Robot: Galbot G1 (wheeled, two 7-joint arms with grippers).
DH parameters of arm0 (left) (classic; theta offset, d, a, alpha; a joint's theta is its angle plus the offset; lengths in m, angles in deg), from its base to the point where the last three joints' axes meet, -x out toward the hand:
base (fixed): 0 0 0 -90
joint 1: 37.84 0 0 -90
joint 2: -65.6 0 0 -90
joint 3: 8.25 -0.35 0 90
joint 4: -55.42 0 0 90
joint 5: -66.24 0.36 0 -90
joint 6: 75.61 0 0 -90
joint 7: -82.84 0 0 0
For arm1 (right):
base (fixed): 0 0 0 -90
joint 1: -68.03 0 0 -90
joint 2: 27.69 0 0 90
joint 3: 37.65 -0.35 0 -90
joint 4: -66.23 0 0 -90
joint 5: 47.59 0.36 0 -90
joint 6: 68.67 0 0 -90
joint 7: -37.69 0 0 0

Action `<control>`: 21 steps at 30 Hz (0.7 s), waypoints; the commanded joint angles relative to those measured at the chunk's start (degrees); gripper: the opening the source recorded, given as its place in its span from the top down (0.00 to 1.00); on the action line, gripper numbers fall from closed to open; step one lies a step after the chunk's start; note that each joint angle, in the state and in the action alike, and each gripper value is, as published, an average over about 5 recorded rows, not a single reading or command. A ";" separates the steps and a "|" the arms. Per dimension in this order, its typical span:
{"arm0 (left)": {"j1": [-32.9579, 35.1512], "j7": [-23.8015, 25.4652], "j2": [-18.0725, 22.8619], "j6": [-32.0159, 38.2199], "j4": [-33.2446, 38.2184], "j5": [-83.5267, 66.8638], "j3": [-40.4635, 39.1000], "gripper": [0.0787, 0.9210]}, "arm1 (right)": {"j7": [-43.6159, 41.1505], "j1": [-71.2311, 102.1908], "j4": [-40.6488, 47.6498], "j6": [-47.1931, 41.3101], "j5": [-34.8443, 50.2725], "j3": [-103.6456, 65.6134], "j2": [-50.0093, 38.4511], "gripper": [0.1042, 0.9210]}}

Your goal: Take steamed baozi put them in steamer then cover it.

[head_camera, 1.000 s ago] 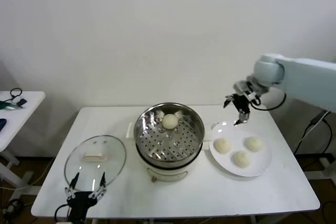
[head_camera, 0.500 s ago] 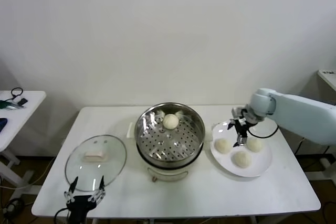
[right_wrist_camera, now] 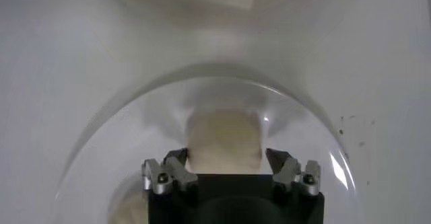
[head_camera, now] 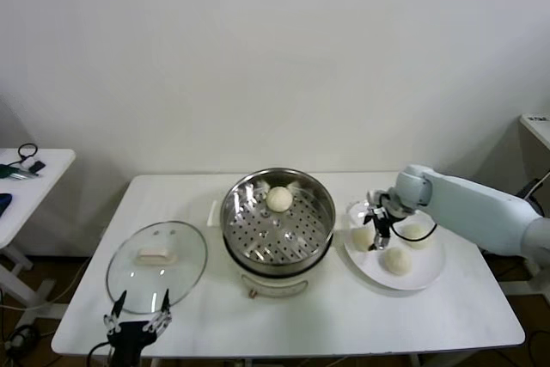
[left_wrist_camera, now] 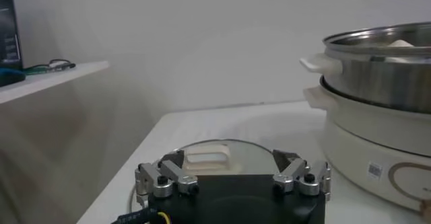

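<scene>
Resting on the plate (head_camera: 421, 277), three smooth cream-white baozi (head_camera: 397, 260), seemingly intact.

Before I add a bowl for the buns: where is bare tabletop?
Bare table runs along the front, between the cover and plate. Crowded: plate, where the right hand straddles a baozi beside the steamer.

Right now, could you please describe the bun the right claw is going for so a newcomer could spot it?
Find the white plate right of the steamer. Of its three buns, it is the baozi nearest the steamer, the only one with the right claw straddling it.
</scene>
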 commanded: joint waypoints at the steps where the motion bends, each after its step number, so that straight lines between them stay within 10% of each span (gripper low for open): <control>1: 0.13 -0.06 -0.10 0.02 0.36 0.10 -0.08 0.12 | -0.05 -0.75 -0.84 -0.69 2.15 -0.84 -0.26 0.32; 21: 0.30 -0.03 -1.05 0.22 0.64 0.31 -0.97 0.12 | -2.00 -54.25 -19.96 -6.38 38.35 22.76 9.05 0.35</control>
